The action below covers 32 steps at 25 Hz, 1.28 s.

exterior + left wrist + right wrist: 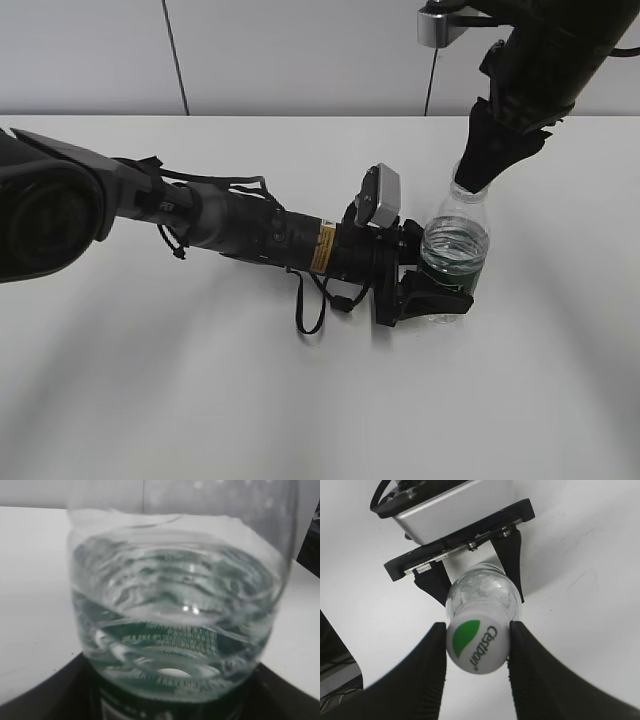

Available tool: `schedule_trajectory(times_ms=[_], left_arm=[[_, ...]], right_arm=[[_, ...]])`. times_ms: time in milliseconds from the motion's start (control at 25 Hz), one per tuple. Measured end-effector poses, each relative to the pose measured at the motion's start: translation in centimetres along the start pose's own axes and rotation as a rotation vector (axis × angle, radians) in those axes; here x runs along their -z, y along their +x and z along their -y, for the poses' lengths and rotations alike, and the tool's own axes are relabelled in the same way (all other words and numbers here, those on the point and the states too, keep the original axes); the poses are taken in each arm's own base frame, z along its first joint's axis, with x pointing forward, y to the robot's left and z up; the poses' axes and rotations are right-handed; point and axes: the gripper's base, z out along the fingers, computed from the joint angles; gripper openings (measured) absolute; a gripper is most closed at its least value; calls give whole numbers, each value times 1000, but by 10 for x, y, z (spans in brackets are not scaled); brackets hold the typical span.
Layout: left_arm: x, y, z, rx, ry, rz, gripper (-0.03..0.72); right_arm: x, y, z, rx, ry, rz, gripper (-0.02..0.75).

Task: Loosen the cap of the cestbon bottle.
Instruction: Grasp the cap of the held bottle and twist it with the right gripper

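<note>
While the bottle [455, 250] stands upright on the white table [200, 400], right of centre in the exterior view, both arms are at it. The left gripper [440, 300] reaches in low from the left and is clamped around the lower body of the bottle, one dark finger on each side. Seen from the left wrist, the bottle [180, 620] fills nearly the whole picture, with water rippling partway up its clear wall (the green label with small white print shows through near the bottom), and the dark fingers [45, 700] sit at the lower corners against it.

From above and the right, the right gripper [475, 175] comes down over the neck of the bottle, so the top is covered in the exterior view. The right wrist view looks straight down on it: the cap [477, 645] is white, with a green leaf mark and the word Cestbon, and it sits on the bottle [482, 592]. The right gripper [477, 652] has a black finger [427, 675] pressed against each side of the cap, gripping it. Behind the bottle in that view, the left gripper [480, 582] and its silver wrist camera [445, 505] are visible above the table [580, 580].
</note>
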Motion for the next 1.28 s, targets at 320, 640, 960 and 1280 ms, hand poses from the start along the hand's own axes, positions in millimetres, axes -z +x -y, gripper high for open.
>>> schedule_trajectory(times_ms=[320,640,960,1280], left_arm=[[0,0,0,1,0,0,511],[0,0,0,1,1,1,510],[0,0,0,2,1,1,510],[0,0,0,4,2,2,510]], right_arm=[[0,-2,-2,-69,-30,25,534],[12,-3,-4,-595,1,72,654],[5,-3,-1,-934,-7,55,619],[-1,-2,0,-941,-12,27,559]])
